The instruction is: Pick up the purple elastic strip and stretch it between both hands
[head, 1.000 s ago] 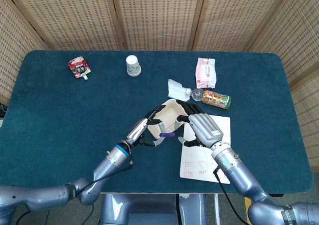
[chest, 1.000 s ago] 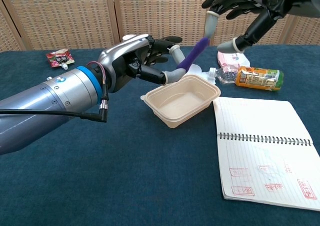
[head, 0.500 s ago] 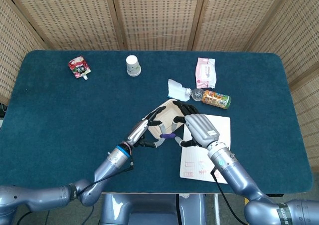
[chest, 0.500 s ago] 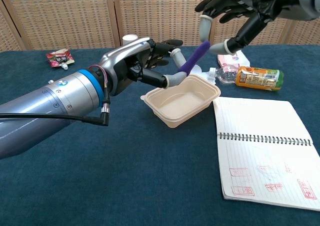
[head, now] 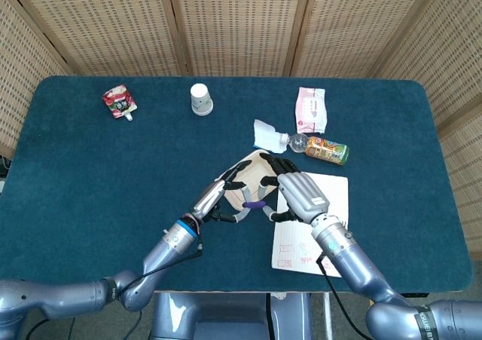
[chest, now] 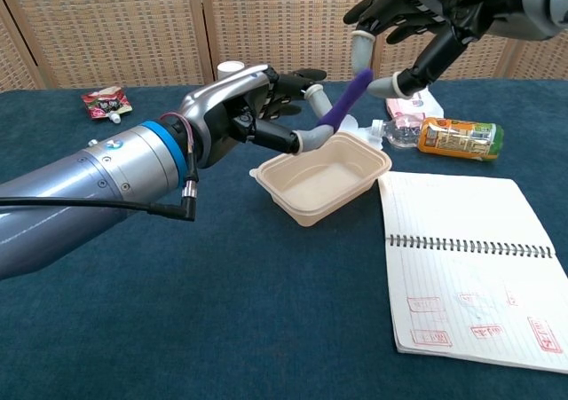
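Note:
The purple elastic strip (chest: 344,100) slants up to the right above the tan food container (chest: 324,178). My left hand (chest: 244,107) pinches its lower end between thumb and a finger. My right hand (chest: 422,14) hovers at the upper right. Its thumb and a fingertip (chest: 360,52) sit on either side of the strip's upper end, with a small gap showing. In the head view only a short piece of the strip (head: 254,203) is visible between my left hand (head: 221,193) and right hand (head: 300,193), over the container (head: 252,168).
An open notebook (chest: 470,267) lies right of the container. Behind it are an orange-labelled bottle (chest: 453,138), a white tissue (head: 265,135) and a pink packet (head: 310,108). A white cup (head: 200,99) and a red pouch (head: 118,102) stand far back left.
My right hand has shifted left, bringing its thumb and fingertip around the strip's upper end. The left hand has kept its pinch and barely moved.

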Tool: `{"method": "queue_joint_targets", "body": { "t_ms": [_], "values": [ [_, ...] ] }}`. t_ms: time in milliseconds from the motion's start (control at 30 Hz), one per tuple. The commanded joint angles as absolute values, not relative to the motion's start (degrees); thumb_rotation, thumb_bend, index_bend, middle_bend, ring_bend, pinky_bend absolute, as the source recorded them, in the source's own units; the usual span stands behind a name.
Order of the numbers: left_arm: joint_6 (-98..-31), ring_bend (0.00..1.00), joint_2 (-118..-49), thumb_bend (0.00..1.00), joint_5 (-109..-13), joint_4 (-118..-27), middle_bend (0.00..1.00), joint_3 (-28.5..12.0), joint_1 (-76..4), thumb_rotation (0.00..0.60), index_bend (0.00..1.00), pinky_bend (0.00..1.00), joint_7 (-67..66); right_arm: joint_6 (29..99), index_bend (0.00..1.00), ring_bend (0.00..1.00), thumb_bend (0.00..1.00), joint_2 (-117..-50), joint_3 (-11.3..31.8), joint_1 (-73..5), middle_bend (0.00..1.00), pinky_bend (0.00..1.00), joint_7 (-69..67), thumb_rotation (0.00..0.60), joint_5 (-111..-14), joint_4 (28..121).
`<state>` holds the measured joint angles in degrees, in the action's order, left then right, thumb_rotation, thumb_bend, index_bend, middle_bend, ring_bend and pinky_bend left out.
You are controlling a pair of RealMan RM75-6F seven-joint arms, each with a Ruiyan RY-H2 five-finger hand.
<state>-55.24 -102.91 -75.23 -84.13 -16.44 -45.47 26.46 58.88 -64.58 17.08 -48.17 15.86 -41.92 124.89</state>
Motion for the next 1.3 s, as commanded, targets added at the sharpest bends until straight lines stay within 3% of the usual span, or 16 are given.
{"method": "queue_joint_targets", "body": {
  "t_ms": [33,1067,1300],
  "values": [
    [-55.36,0.0,-102.89,0.65,-75.23,-84.27,0.0,-16.44,-45.45,0.6,0.73,0.0,26.39,58.86,0.54,0.0,0.5,-64.74,17.1,-48.49,0.0,0.0,15.61,0.6,-41.52,125.1],
    [-54.21,0.0,-102.35,0.68,-74.02,-85.0,0.0,-16.35,-45.79,0.6,0.73,0.0,26.19,59.62,0.54,0.0,0.53,-66.59,15.88,-49.9,0.0,0.0,14.45,0.6,-41.79,124.6],
    [-54.1,0.0,-102.24,0.68,-73.74,-85.17,0.0,-16.52,-45.82,0.6,0.73,0.0,26.19,59.46,0.62,0.0,0.56,-66.71,16.08,-49.95,0.0,0.0,13.51,0.6,-41.65,124.52]
  ]
}}
